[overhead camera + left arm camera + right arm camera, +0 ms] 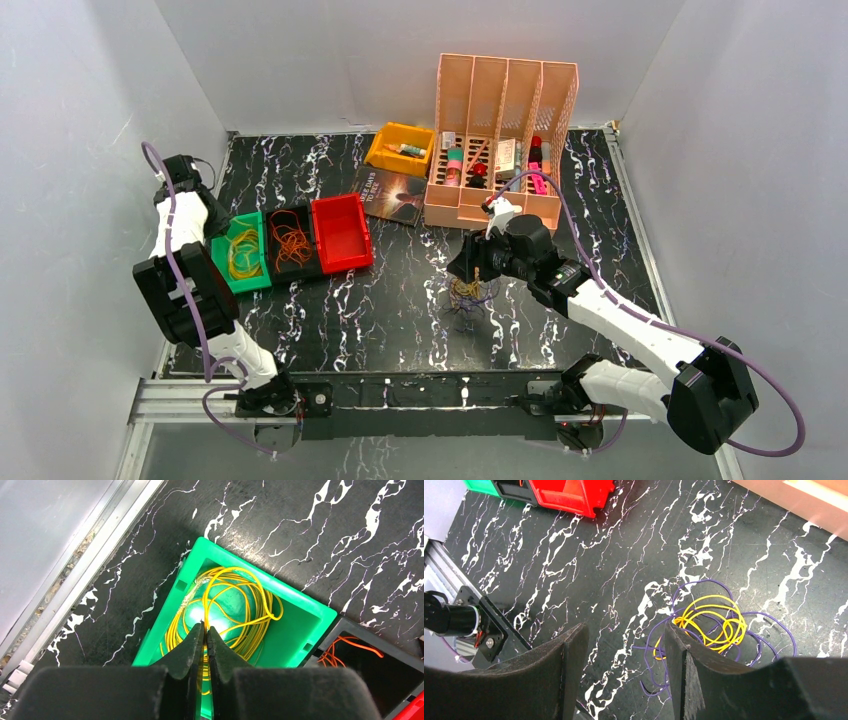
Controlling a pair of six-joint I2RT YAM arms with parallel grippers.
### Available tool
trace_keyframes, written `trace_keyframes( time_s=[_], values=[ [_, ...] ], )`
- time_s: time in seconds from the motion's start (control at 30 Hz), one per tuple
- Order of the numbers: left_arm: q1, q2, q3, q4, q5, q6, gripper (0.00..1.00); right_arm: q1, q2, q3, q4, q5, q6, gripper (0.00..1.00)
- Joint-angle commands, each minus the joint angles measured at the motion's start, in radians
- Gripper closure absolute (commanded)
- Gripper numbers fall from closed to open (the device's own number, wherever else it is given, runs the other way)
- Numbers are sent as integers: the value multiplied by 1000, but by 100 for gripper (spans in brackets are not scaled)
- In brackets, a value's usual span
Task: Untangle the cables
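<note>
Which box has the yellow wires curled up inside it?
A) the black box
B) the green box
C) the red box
B: the left wrist view shows the yellow wires lying coiled inside the green box.

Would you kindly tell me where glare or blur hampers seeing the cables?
Left wrist: glare in the green bin behind the yellow cable. Right wrist: purple and yellow tangle sharp, top right corner washed out. Top external: tangle tiny, strands unresolved.
</note>
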Motion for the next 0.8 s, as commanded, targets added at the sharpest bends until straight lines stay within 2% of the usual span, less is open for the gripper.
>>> trace_keyframes(
  time_s=[0.0, 0.13, 0.27, 0.4, 0.77],
  values=[
    [7, -17, 13, 2, 14, 9, 99, 1, -18, 6, 26, 12, -12, 34],
    [7, -29, -14, 3, 41, 4, 100, 2, -14, 6, 29, 9, -12, 34],
    [7, -22, -110, 6, 82, -12, 100, 2, -17, -1, 41, 2, -5, 34],
    [7, 46, -136, 11, 85, -21, 100, 1, -21, -3, 41, 1, -5, 34],
    [7, 127, -111, 29, 66, -20, 100, 2, -15, 1, 40, 5, -4, 34]
  ],
)
